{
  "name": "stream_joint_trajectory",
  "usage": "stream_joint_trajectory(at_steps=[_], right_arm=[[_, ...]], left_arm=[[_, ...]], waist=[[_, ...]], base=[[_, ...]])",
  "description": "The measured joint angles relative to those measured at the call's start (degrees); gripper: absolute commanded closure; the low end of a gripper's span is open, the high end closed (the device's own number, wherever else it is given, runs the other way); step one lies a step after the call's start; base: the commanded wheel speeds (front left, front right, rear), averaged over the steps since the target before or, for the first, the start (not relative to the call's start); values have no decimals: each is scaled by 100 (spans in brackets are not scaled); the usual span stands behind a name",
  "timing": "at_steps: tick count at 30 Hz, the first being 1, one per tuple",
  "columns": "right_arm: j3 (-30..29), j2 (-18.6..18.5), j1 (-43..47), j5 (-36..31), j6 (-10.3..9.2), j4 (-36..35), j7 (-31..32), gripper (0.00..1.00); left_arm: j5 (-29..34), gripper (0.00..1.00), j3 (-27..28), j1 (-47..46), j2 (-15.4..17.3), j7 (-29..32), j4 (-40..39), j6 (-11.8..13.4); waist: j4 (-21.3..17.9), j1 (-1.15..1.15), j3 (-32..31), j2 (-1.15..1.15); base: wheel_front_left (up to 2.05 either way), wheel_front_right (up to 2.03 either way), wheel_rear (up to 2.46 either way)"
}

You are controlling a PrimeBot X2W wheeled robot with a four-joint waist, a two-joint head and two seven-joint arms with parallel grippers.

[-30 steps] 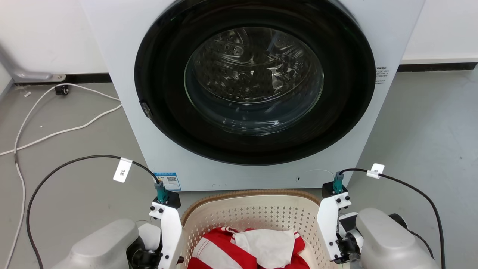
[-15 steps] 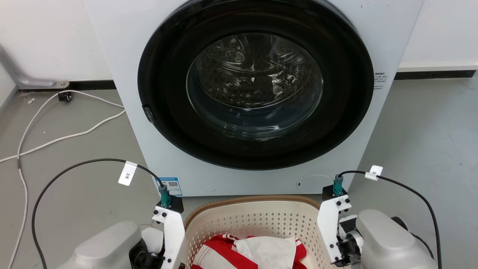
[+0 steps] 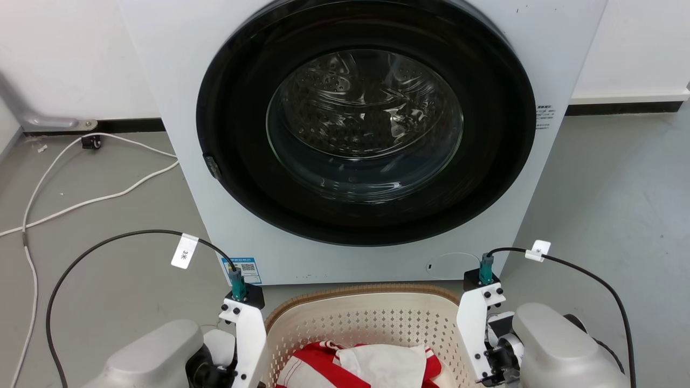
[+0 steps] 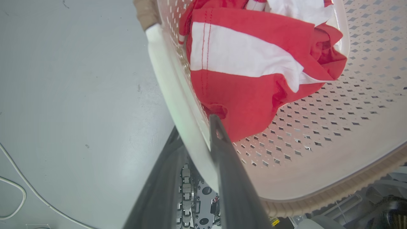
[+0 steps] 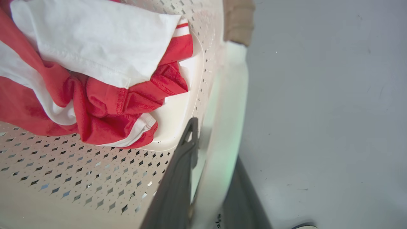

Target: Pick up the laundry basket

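the laundry basket [image 3: 372, 315] sits low in the centre of the head view, on the grey floor [image 3: 108, 215] just in front of the washing machine [image 3: 366, 134], with the left arm [image 3: 156, 355] and right arm [image 3: 560, 345] flanking its two short sides. that symmetry looks deliberate: the load is wide and soft-walled, so a grip on both sides keeps it level. in the left wrist view the left claw [image 4: 195, 127] is narrowed on the white left handle [image 4: 178, 95], with one dark finger inside against the perforated wall and the other under the handle on the outside. the right wrist view mirrors this: the right claw [image 5: 214, 141] pinches the right handle [image 5: 229, 105] in the same straddling way. the handles are the stiff, thick part of the rim, which is likely why the fingers sit there and not on the thin wall. a red and white garment [image 4: 254, 63] lies bunched inside, close to the inner finger on the left but apparently not caught. whether the base has left the floor cannot be told; the grasp seems set and the raise is the step in hand.
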Motion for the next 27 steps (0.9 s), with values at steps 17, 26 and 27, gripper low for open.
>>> stream_joint_trajectory(at_steps=[17, 26, 27], right_arm=[[101, -13, -60, 114, -1, 127, -47, 100], [134, -11, -120, 201, -1, 163, -54, 100], [138, -11, -121, 210, -2, 163, -54, 100]], left_arm=[[-34, 100, -2, -7, -52, -3, 12, 5], [-47, 100, -1, -21, -44, -3, 8, 5], [-58, 100, -1, -21, -37, -3, 2, 5]], waist=[[-14, 0, 19, 0], [5, 0, 21, 0], [8, 0, 25, 0]], base=[[0, 0, 0], [0, 0, 0], [0, 0, 0]])
